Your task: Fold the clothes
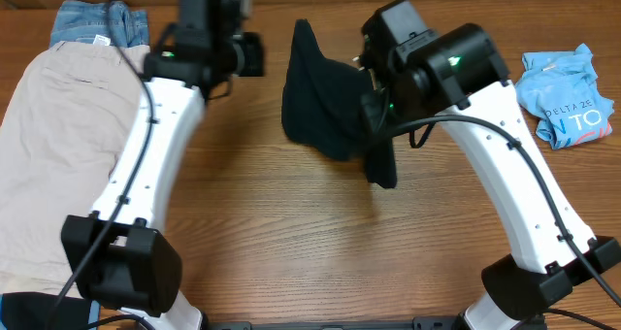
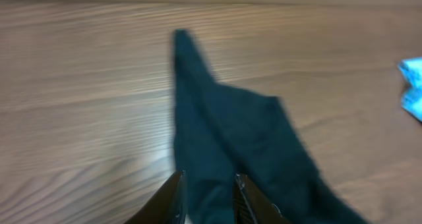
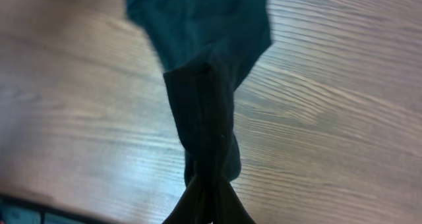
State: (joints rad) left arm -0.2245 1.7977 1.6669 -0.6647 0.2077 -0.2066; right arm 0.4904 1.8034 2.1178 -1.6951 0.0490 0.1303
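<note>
Black T-shirt (image 1: 320, 97): bunched, hanging over the middle of the table (image 1: 291, 243), long axis running from near-right to a far-left tip.
Right gripper (image 3: 208, 197): clenching the near end.
Left gripper (image 2: 208, 199): jaws standing slightly parted short of the cloth; nothing held.
Step, judged: unbunching. The next move is calling for a sure second hold, then spreading flat.

One each: black T-shirt (image 1: 315, 97), beige shorts (image 1: 58, 126), denim (image 1: 97, 24), blue tee (image 1: 568, 97).
</note>
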